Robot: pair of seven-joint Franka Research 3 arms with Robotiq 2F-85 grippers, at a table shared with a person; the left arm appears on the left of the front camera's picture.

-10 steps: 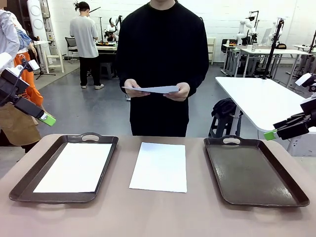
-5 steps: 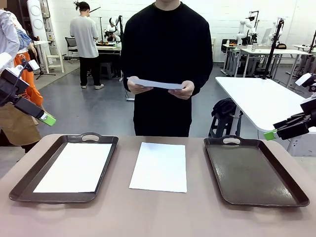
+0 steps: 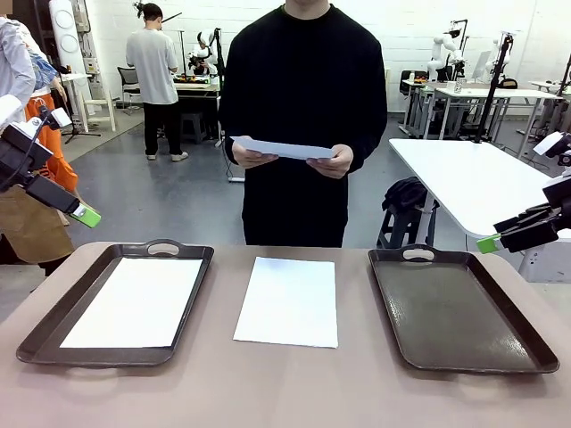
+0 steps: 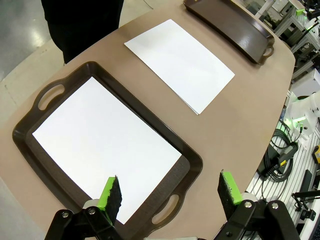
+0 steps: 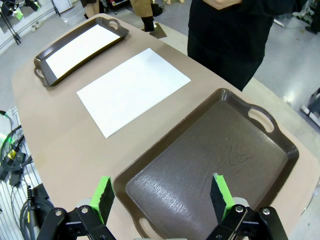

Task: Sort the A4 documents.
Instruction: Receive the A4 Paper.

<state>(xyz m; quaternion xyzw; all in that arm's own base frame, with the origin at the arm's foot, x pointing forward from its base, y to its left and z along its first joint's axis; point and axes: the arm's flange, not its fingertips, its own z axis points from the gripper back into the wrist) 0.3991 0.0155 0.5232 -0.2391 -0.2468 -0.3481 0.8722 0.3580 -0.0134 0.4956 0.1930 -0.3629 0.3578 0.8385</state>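
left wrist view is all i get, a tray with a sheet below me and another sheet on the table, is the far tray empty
observer: yes, nothing lies in the right tray, its dark bottom is bare
operator: anyone across the table
observer: a person stands at the far side, holding paper level in both hands
operator: and the right arm
observer: the right arm hangs in the air by the right tray, jaws open and empty
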